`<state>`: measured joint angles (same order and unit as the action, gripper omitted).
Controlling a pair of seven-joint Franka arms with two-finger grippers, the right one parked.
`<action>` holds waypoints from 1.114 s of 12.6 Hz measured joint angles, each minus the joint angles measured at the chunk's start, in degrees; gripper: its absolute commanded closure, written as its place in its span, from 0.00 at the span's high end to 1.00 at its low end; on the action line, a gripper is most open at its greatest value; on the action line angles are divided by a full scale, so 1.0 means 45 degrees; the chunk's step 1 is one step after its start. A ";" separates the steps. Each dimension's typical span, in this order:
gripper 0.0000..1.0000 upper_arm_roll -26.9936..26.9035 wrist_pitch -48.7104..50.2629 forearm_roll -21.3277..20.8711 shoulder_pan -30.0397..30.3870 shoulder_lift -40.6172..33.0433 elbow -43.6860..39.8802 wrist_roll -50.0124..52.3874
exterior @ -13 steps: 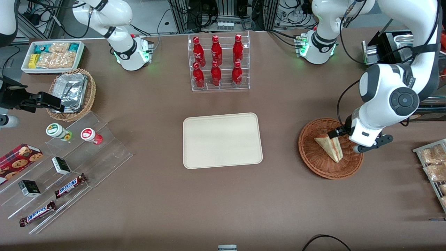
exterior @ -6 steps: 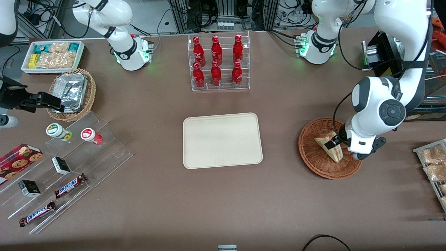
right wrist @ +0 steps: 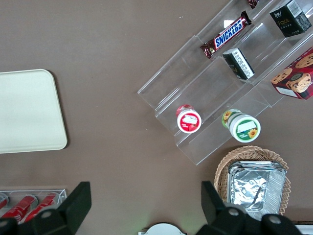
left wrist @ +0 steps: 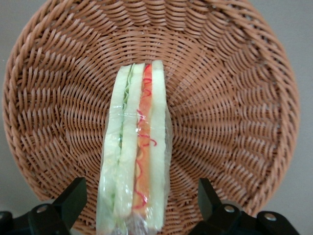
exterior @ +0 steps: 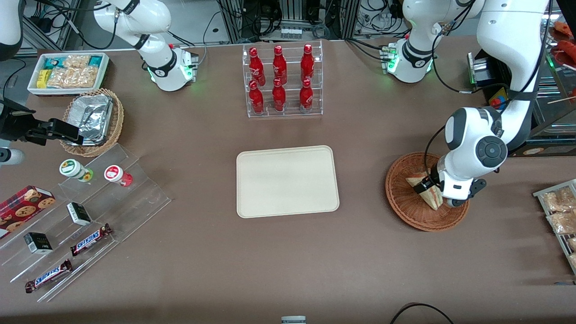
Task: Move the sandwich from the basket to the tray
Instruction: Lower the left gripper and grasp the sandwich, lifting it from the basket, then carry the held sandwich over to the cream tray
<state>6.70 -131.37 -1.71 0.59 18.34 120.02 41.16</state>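
Sandwich (left wrist: 136, 152) stands on edge in the wicker basket (left wrist: 234, 98); the hand (left wrist: 139, 205) hangs above it, fingers (left wrist: 73, 196) spread either side. Approach step; next, descend and pinch.

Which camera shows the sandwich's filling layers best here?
The left wrist view: the sandwich stands edge-on in the basket between the open gripper jaws. Front view shows it partly hidden; right wrist view, not at all.

Reddish-brown woven basket (left wrist: 234, 98), pale sandwich (left wrist: 137, 152) with green and orange-red layers, cream tray (exterior: 287, 182), black tool (left wrist: 139, 208).
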 measured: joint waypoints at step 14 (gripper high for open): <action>0.00 0.0653 0.5468 -0.0772 -0.2123 -0.0884 -0.2887 -0.1194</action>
<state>9.64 -106.76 -5.18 -8.96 14.36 107.03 35.79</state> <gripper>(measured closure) 0.846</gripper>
